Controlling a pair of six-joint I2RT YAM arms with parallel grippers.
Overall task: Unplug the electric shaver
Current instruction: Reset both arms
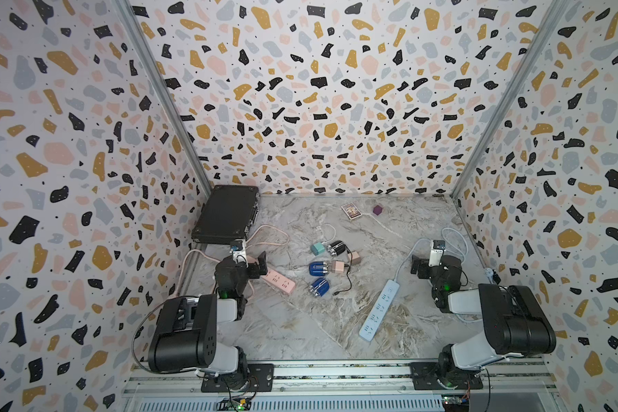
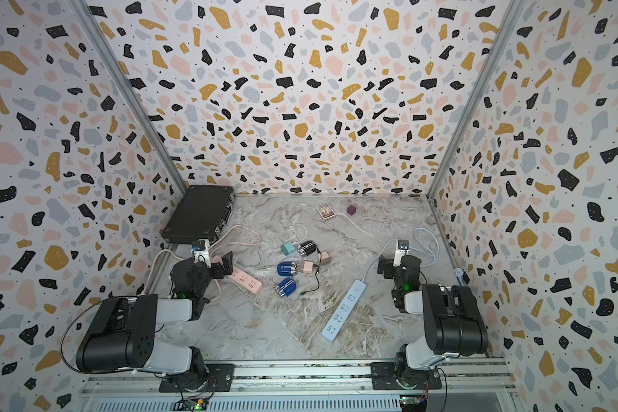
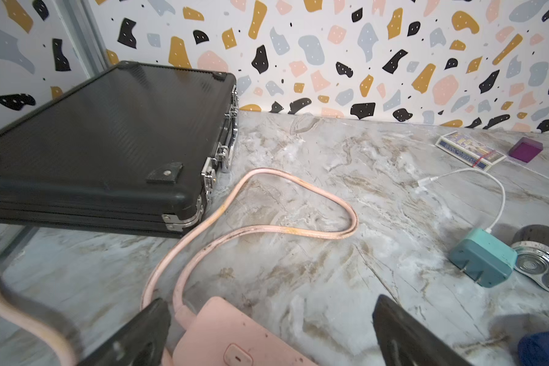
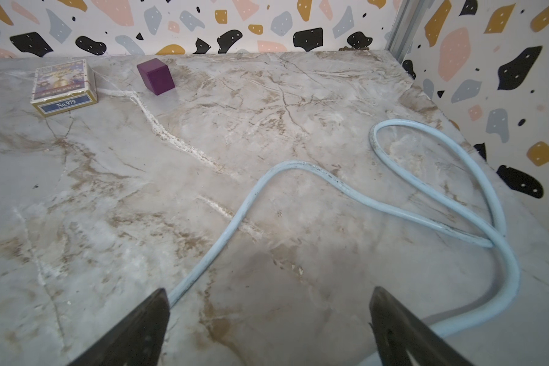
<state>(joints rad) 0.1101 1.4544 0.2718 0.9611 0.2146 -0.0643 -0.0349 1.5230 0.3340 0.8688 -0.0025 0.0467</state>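
Left hand [image 3: 271, 302] spread wide and empty, low over the cord end of the pink power strip [image 1: 280, 280], toward the left side of the marble surface [image 1: 300, 331]. Right hand [image 4: 269, 292] likewise wide and empty, above the pale blue cord [image 4: 346, 189] of the light blue power strip [image 1: 378, 311], far over on the right side. Between the two arms, near the middle of the surface, three shavers in a loose cluster. Black shaver [image 1: 337, 247] farthest back, just beside a teal plug [image 1: 316, 248] with a white cable [image 3: 503, 198]. First blue shaver [image 1: 318, 268] end to end against a pink plug [image 1: 337, 266], joined or merely touching, impossible to tell. Second blue shaver [image 1: 319, 286] nearest the arm bases, just right of the pink power strip. Another plug [image 1: 354, 255] right of the black shaver, and a thin black cable [image 1: 350, 281] trailing down to a loose end. Black case [image 1: 225, 214] in the back left corner. Card box [image 1: 350, 210] and purple cube [image 1: 378, 209] side by side near the back wall.
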